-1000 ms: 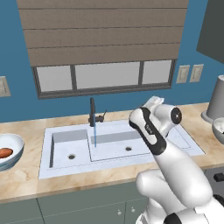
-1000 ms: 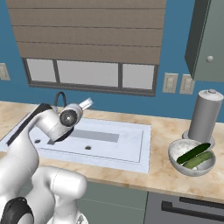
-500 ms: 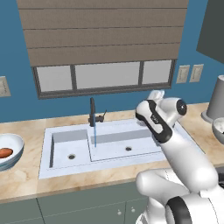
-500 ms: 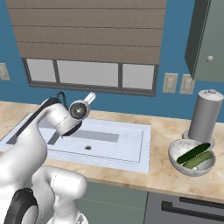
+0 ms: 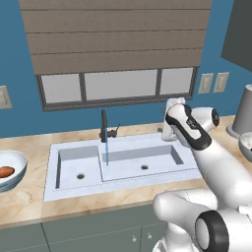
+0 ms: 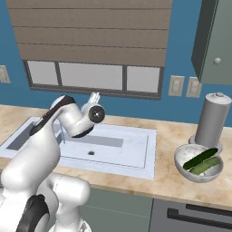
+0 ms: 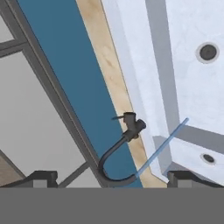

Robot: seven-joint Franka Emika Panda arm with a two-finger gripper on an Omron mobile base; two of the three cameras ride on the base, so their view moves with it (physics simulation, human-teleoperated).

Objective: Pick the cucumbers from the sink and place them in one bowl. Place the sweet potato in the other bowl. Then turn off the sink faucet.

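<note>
starting at the far left, the sweet potato (image 5: 6,172) lies in the white bowl (image 5: 17,160) on the counter, so that part looks finished. next comes the sink (image 5: 120,161), both basins bare of vegetables, with the faucet (image 5: 104,127) at its back edge, its small lever (image 5: 114,132) poking out to the side and a thin blue stream (image 5: 106,153) running down into the basin: water is on, and that is the step left. right of the faucet the arm reaches over the back of the sink, and the gripper (image 7: 110,178) hangs released, jaws spread wide, holding nothing; in the hand view it looks along at the faucet's curved neck (image 7: 114,155) and lever (image 7: 118,117), both well apart from the fingertips (image 7: 43,178). furthest right, the two cucumbers (image 6: 202,161) sit together in the grey bowl (image 6: 185,154), just in front of a tall grey canister (image 6: 210,118). the risk from here is the lever: it is short and thin, so wide jaws could slip past it or push the neck instead, swivelling the spout without stopping the flow. the hand is also rolled, so a push in the wrong direction may open the tap further. a low approach could also knock the spout.
</note>
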